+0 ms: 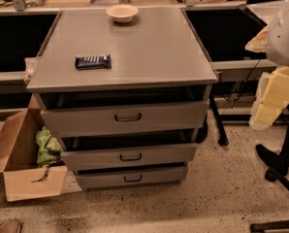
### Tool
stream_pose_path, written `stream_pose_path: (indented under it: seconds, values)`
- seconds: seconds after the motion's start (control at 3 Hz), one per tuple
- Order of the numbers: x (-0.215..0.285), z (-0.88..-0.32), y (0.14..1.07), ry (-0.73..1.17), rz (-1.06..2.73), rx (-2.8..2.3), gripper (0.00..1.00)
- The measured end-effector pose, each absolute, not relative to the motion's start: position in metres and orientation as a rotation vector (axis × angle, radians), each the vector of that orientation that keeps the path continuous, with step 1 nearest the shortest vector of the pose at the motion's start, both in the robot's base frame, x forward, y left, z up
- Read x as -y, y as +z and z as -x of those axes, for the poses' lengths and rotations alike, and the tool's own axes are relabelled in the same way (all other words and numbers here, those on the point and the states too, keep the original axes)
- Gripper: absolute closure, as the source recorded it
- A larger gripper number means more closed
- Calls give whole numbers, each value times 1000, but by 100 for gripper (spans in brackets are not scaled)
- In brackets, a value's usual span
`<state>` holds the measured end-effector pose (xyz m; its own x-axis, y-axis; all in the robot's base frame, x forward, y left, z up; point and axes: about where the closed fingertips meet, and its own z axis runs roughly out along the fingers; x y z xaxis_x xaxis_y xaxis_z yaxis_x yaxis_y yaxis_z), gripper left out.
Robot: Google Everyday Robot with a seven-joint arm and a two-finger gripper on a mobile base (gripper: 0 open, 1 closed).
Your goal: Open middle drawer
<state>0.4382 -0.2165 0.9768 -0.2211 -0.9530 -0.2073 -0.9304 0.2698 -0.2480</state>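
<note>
The grey metal cabinet (120,79) has three stacked drawers. The middle drawer (101,158) is the second one, with a small dark loop handle (130,157) at its centre. A dark gap shows above its front. My arm's white shell (285,30) is at the right edge. The pale yellow gripper (264,111) hangs below it, right of the cabinet at about the top drawer's height. It is well clear of the middle drawer's handle and holds nothing that I can see.
A top drawer (86,119) and a bottom drawer (101,178) sit above and below. A white bowl (121,12) and a dark snack bar (92,61) lie on the cabinet top. An open cardboard box (18,164) stands on the floor at left. Chair legs (275,169) are at right.
</note>
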Motion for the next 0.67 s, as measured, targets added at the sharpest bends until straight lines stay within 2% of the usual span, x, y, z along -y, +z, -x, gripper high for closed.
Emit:
stream_pose_path:
  seconds: [0.33, 0.67]
  values:
    - [208, -437, 966, -101, 1742, -2224, 0]
    - [179, -438, 910, -37, 1812, -2203, 0]
